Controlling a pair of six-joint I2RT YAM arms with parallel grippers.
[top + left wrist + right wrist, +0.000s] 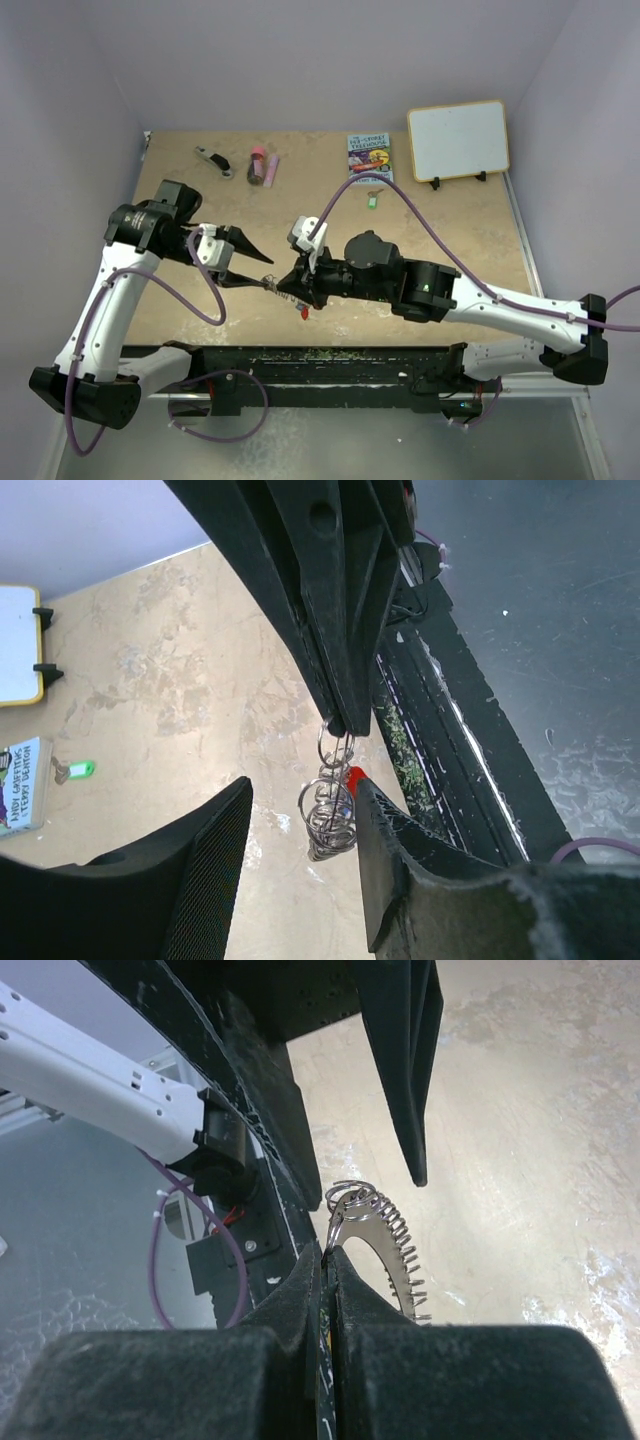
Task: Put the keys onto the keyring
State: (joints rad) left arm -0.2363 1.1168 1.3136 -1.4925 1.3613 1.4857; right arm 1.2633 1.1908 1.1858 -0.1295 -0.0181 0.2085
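My right gripper is shut on the thin silvery keyring, which has wire coiled along its arc. It holds the ring well above the table near the front edge. My left gripper faces it with jaws apart, and the coiled end of the keyring hangs between its fingers, close against the right one. A red key tag shows beside that finger, and from above it is a red speck under the ring. A green-tagged key lies alone on the table farther back.
At the back of the table lie a black-and-silver tool, a pink-and-maroon tube, a small book and a yellow-framed whiteboard. A black rail runs along the near edge.
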